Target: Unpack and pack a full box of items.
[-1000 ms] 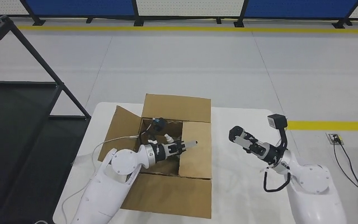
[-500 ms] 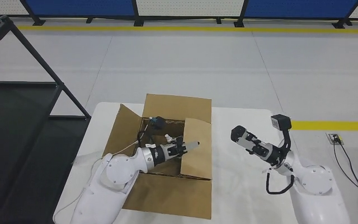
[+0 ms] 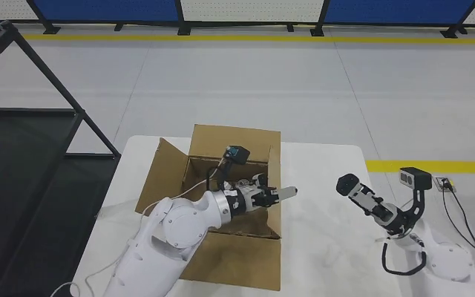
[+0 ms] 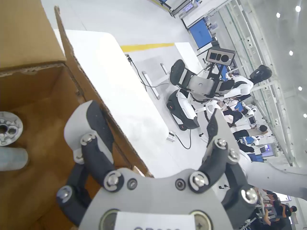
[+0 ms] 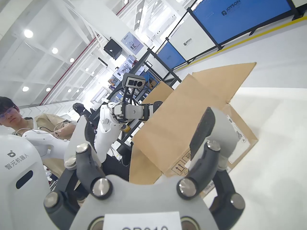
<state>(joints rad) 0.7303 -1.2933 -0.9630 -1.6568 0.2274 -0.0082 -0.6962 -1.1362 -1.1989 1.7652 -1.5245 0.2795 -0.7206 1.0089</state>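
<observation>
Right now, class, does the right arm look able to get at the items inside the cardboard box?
Probably not straight in. The right gripper hangs open beside the cardboard box, whose raised side flap stands between it and the items; the open left gripper straddles that flap.

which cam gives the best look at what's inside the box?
Left wrist view: it looks into the box, showing a grey disc and a pale cylinder inside. In the top view the left arm mostly covers the interior; the right wrist view shows the box's outside.
</observation>
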